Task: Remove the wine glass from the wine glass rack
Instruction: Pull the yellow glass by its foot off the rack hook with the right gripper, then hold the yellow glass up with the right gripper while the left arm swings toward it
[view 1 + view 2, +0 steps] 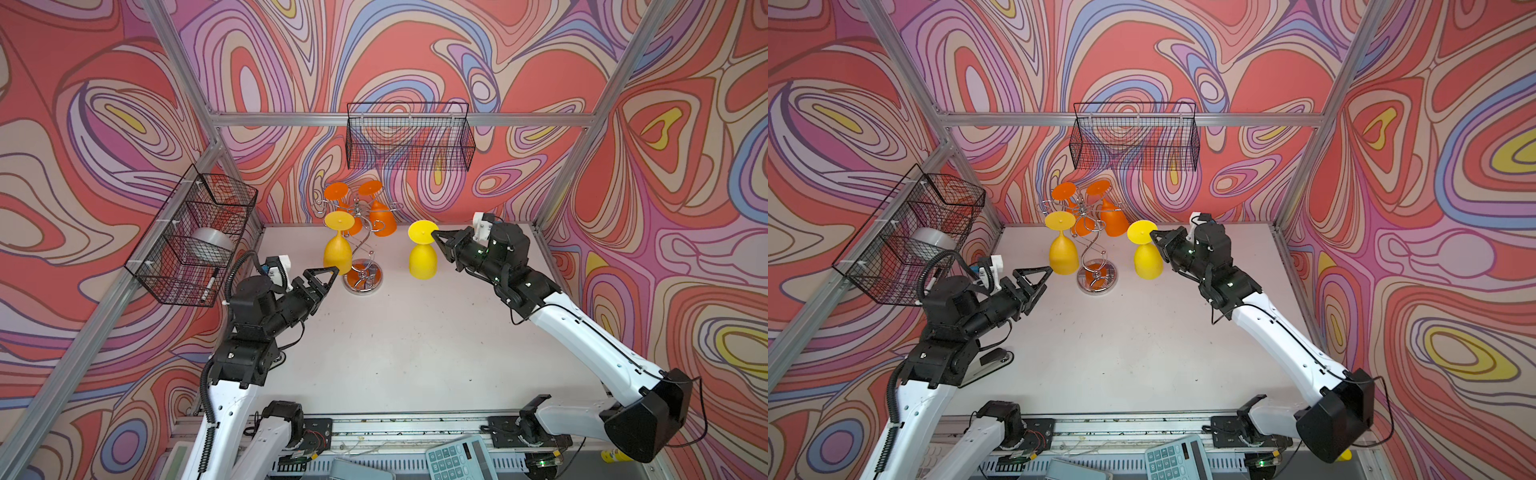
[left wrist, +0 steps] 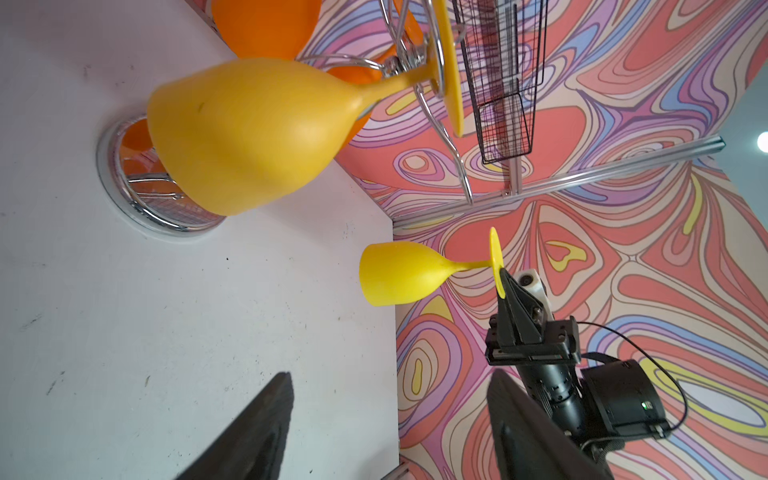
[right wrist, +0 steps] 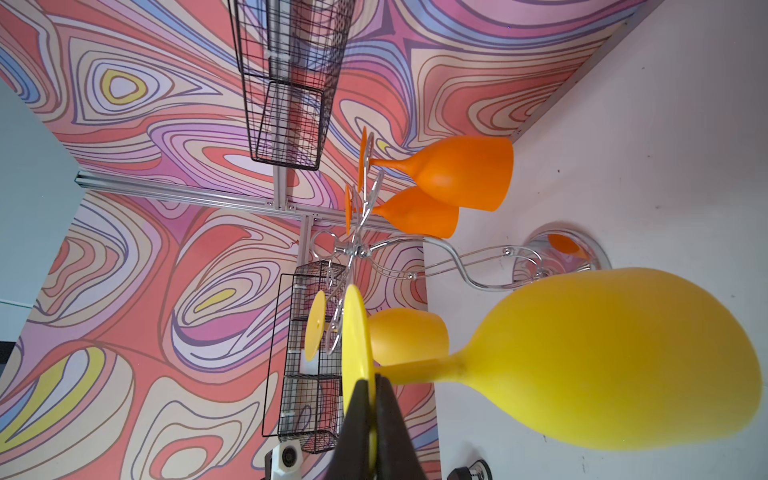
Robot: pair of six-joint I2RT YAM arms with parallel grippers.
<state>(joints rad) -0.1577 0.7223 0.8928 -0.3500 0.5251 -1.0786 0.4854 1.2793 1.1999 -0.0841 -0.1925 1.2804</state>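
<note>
Swirling walls (image 1: 540,62) of coral, lilac and blue close in a matte white table (image 1: 415,340), scuffed with small dark specks. Towards its back stands the wine glass rack (image 1: 365,286), shiny chrome wire with a round mirrored base, a wavy double stem and curled hooks fanning out at the top.

Right of the rack, the right arm reaches in from the near corner, its white forearm angled up and its black wrist levelled towards the rack. The right gripper (image 1: 435,235) is pinched tight on the rim of the flat round foot of the yellow wine glass (image 1: 422,255). That glass is off the rack and clear of its hooks, upside down just to the rack's right, foot on top and bowl hanging below. It is smooth, opaque, bright lemon plastic with a tulip-shaped bowl. Whether its rim touches the table I can't tell.

On the near left of the rack, the left arm is folded at the elbow, with a ribbed black cable looping over it and its forearm raised well above the table. The left gripper (image 1: 332,277) points at the rack's base with its wedge-shaped black jaws spread wide and nothing between them, close to the bowl of an amber glass (image 1: 336,253) that hangs upside down from a hook. A pair of orange glasses (image 1: 383,220) of the same matte plastic hang on the rack's far side. Black mesh baskets (image 1: 409,137) hang on the walls above and left of the rack.
</note>
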